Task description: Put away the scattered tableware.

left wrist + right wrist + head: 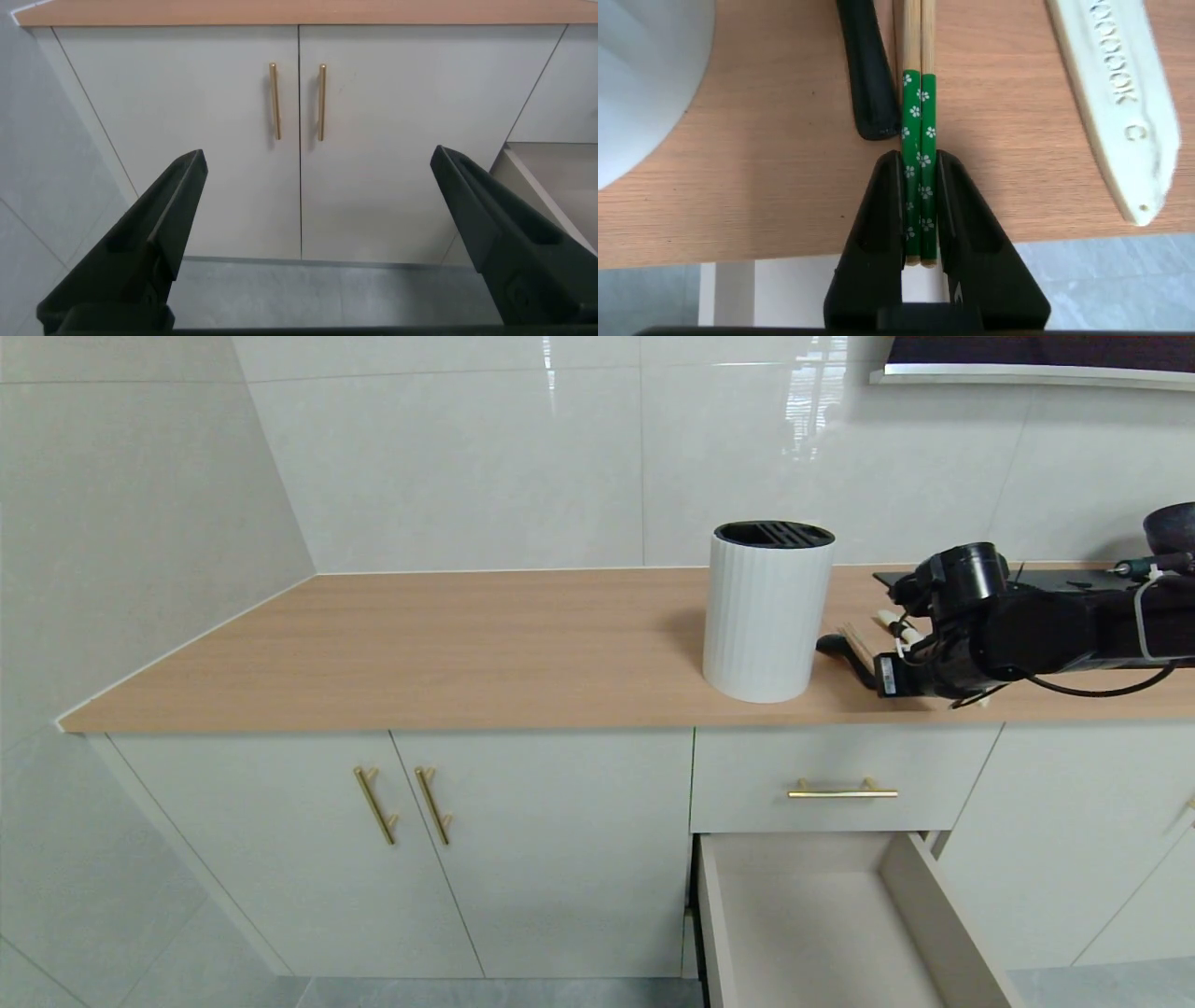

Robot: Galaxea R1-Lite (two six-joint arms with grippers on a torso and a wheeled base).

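A pair of wooden chopsticks (920, 103) with green flowered ends lies flat on the wooden counter (467, 644), near its front edge. My right gripper (920, 177) is shut on their green ends. In the head view this gripper (885, 676) sits just right of a white ribbed utensil holder (766, 611) with a black slotted top. A black handle (867, 75) lies beside the chopsticks on one side, a flat white utensil on the other. My left gripper (318, 233) hangs open and empty in front of the cabinet doors (299, 140).
Below the counter an empty drawer (812, 915) stands pulled out, under a closed drawer with a gold handle (842, 792). A black cooktop sits at the counter's far right. The counter's left half is bare wood.
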